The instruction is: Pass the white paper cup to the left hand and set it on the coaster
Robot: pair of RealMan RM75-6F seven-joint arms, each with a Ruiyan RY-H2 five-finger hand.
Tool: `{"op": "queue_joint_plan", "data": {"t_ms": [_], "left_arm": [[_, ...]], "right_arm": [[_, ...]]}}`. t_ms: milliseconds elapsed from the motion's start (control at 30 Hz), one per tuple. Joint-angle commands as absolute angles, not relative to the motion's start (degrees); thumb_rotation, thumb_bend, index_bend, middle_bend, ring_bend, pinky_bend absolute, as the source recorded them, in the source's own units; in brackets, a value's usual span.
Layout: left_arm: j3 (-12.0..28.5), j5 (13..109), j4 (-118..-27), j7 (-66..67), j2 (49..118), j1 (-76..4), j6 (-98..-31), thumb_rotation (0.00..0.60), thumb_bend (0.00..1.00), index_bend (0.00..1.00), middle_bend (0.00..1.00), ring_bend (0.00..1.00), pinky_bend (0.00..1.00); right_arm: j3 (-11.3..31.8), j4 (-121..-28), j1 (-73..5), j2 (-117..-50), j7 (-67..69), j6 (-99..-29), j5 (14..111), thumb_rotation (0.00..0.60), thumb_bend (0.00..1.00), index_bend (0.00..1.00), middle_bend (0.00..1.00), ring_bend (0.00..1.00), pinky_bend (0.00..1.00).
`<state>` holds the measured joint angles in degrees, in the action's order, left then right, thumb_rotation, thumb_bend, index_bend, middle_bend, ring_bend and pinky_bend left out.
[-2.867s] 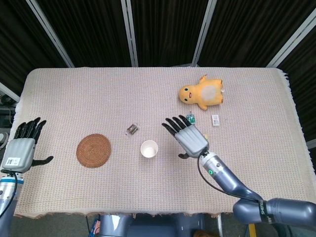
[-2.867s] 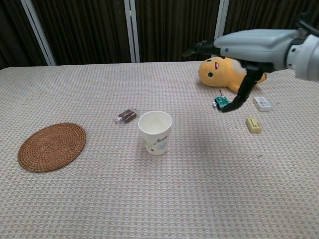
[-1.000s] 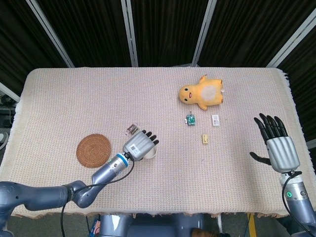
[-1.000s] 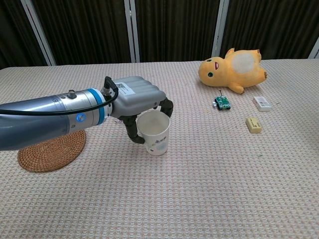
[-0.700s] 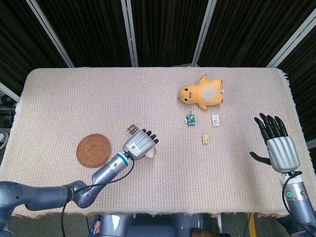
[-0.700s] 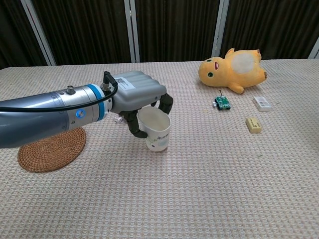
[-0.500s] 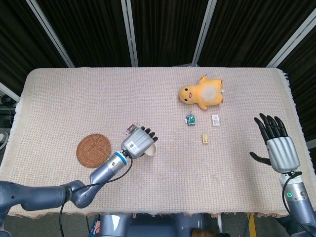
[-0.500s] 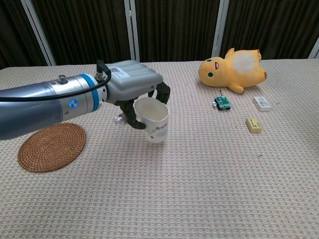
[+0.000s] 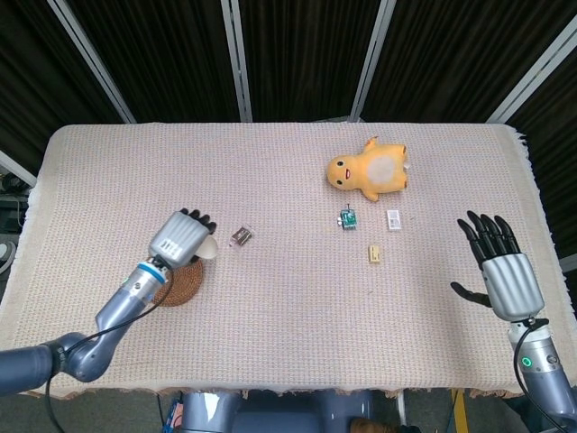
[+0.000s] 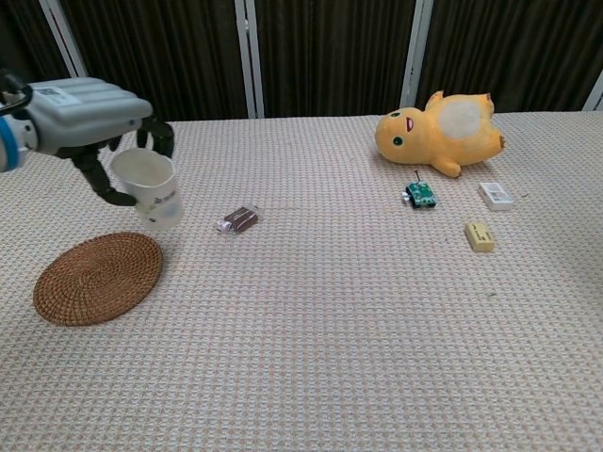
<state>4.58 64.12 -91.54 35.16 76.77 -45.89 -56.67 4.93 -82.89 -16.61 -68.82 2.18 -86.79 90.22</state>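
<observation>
Cup in transit: my left hand [image 10: 85, 113] is gripping the white paper cup [image 10: 149, 188] by its rim and upper wall, fingers curled around it, and is carrying it tilted in the air just above the far right edge of the woven coaster [image 10: 98, 277]. In the head view the cup's mouth is showing as a pale sliver beside my knuckles, directly over the coaster's edge, so the cup is not touching the table [image 10: 377, 358] or the coaster. My right hand [image 9: 505, 275] is hanging open at the far right side of the table, fingers spread, holding nothing, well apart from the cup.

Judging from this, the handover part of the job is looking finished, since the cup is sitting in my left hand alone. What is remaining, as I am reading it: centring the cup over the coaster, bringing it upright, lowering it until its base is resting flat on the weave, and then letting go. The tilt is the point to watch, because a cup set down on its edge could tip.

The small brown wrapped item [image 10: 238, 219], the yellow plush toy [image 10: 441, 124] and the small pieces near it are lying clear of the path.
</observation>
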Motion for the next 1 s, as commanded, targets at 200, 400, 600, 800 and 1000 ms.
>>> {"op": "queue_joint_plan", "data": {"t_ms": [200, 400, 600, 800, 1000], "left_arm": [[0.2, 67.4, -89.1, 27.0, 73.8, -40.8, -57.6, 0.600, 0.22, 0.42, 0.38, 0.34, 0.45], [-0.4, 69.7, -85.7, 24.4, 75.9, -40.0, -56.9, 0.600, 0.22, 0.42, 0.38, 0.34, 0.45], [-0.2, 69.6, -84.2, 24.0, 77.1, -39.9, -55.5, 0.600, 0.21, 0.42, 0.38, 0.34, 0.45], [-0.4, 70.5, -84.8, 22.3, 76.2, -39.4, -54.9, 0.600, 0.01, 0.28, 0.27, 0.28, 0.40], [-0.8, 71.2, -88.3, 23.3, 72.3, -37.9, -56.8, 0.600, 0.00, 0.00, 0.00, 0.00, 0.00]], "right_arm": [[4.8, -83.8, -16.5, -68.8, 1.5, -87.0, 91.4, 0.600, 0.00, 0.00, 0.00, 0.00, 0.00], [4.9, -84.1, -16.5, -69.0, 0.6, -86.6, 91.5, 0.600, 0.00, 0.00, 0.00, 0.00, 0.00], [5.2, -83.8, -16.4, -69.2, 0.4, -86.2, 91.3, 0.600, 0.00, 0.00, 0.00, 0.00, 0.00], [5.3, -83.9, -16.4, -69.2, 0.2, -86.1, 91.4, 0.600, 0.00, 0.00, 0.00, 0.00, 0.00], [5.3, -84.1, -16.1, -69.2, 0.1, -86.4, 91.9, 0.600, 0.00, 0.00, 0.00, 0.00, 0.00]]}}
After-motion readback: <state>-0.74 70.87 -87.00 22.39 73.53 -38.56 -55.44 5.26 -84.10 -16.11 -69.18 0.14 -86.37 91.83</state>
